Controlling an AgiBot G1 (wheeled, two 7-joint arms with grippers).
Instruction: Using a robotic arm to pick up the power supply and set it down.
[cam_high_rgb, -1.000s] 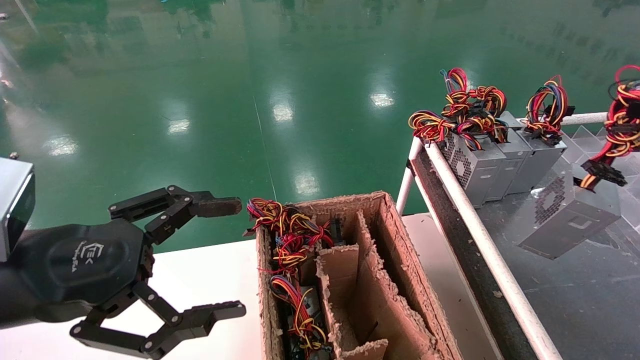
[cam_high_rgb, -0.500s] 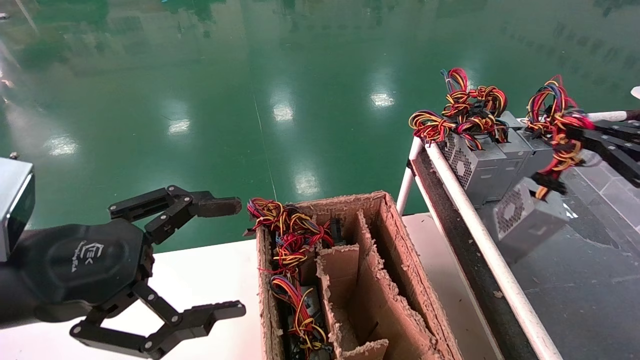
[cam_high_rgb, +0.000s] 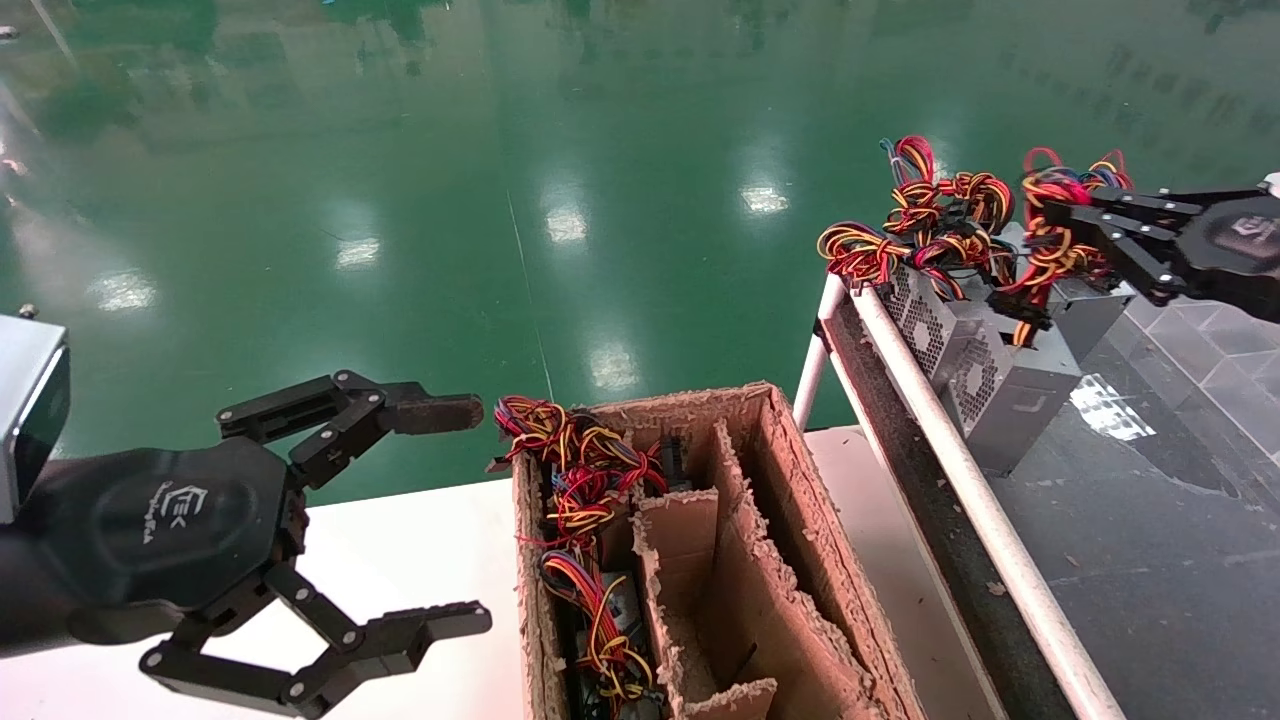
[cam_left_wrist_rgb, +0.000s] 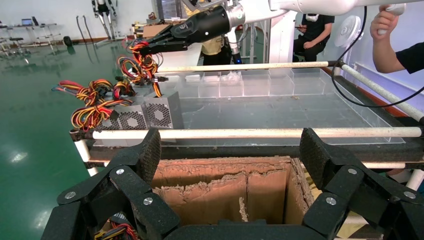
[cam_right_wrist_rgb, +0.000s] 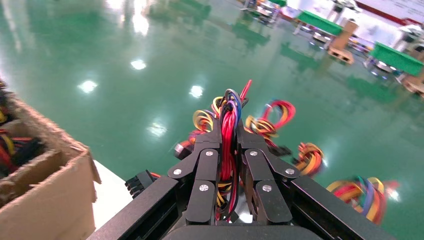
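1. Near left, the left end effector (cam_high_rgb: 400, 520) hangs open and idle beside the cardboard box (cam_high_rgb: 700, 560).
2. Far right, the right end effector (cam_high_rgb: 1075, 235) pinches the wire bundle (cam_right_wrist_rgb: 228, 130).
3. The power supply (cam_high_rgb: 1010, 400) meets the tray (cam_high_rgb: 1150, 540); release remains.

The cardboard box (cam_high_rgb: 700, 560) stands on the table (cam_high_rgb: 400, 560), left of the railed tray (cam_high_rgb: 1150, 540) holding power supplies (cam_high_rgb: 960, 350).
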